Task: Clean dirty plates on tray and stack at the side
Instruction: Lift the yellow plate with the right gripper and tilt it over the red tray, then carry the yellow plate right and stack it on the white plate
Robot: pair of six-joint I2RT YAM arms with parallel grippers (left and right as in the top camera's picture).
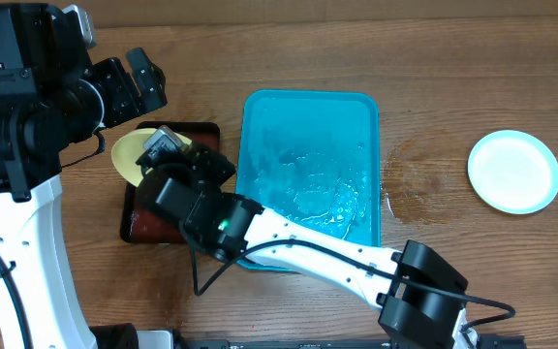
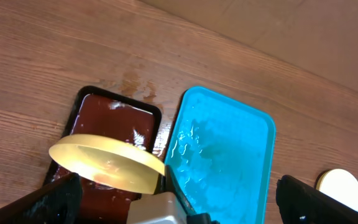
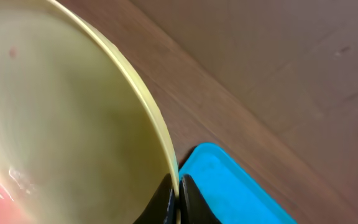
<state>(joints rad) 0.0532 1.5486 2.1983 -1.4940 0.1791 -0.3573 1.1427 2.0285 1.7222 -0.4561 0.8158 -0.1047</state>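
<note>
Wooden table point(image 1: 356, 48): mid-brown with darker streaks, grain running side to side in overhead view, filling most of the frame. Damp patch point(image 1: 419, 184) darkening the boards right of centre; smaller wet marks point(image 2: 135, 81) visible in left wrist view. Past table edge: plain dull-brown surface point(image 2: 303, 31), featureless, nature indeterminate. Lighting even; shadows soft.

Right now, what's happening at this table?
The right gripper pinches the rim of a round yellow-green plastic plate and holds it tilted above the small black-rimmed red-brown tray. The left gripper hangs open nearby, holding nothing. The large turquoise plastic tray looks wet and has no plates on it. A light-blue-rimmed plate sits on the wooden table.
</note>
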